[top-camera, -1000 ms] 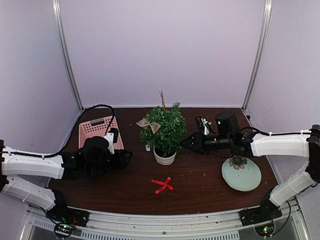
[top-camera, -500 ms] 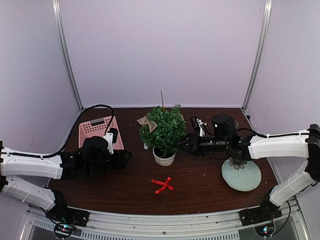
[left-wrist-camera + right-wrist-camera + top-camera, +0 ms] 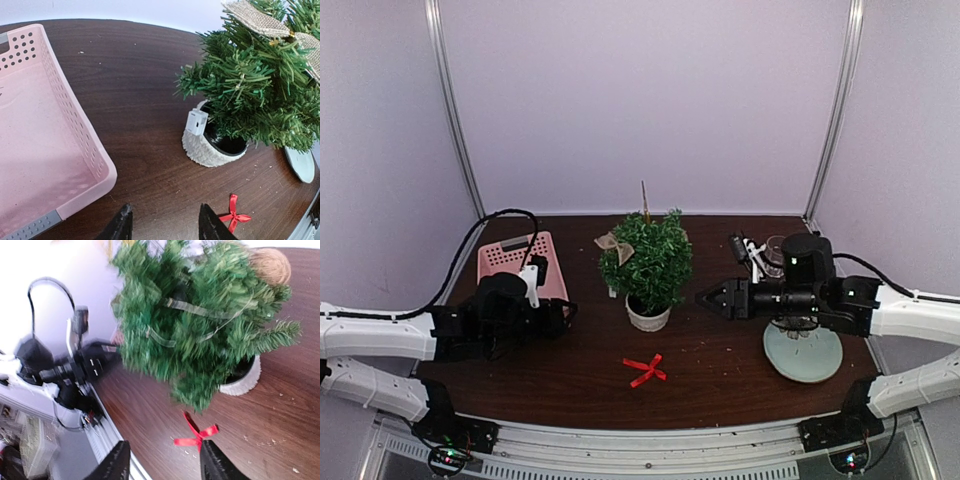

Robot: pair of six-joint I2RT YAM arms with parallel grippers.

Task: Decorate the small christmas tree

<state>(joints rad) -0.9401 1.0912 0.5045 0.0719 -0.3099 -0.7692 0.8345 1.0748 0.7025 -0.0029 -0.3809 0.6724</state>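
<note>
Left wrist shows bristly small christmas tree [image 3: 250,85], knitted pot [image 3: 207,150]; left gripper [image 3: 162,222], right gripper [image 3: 162,460] half-open, empty.

Basket [image 3: 510,258] left of tree [image 3: 650,262]; plate [image 3: 805,362] right; bow [image 3: 645,370] in front

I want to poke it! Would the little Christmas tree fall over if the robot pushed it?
It might tip: the small christmas tree is bushy and wide on top, but its white pot is narrow. The thin needles look bendy, so a soft push probably just flexes them.
</note>
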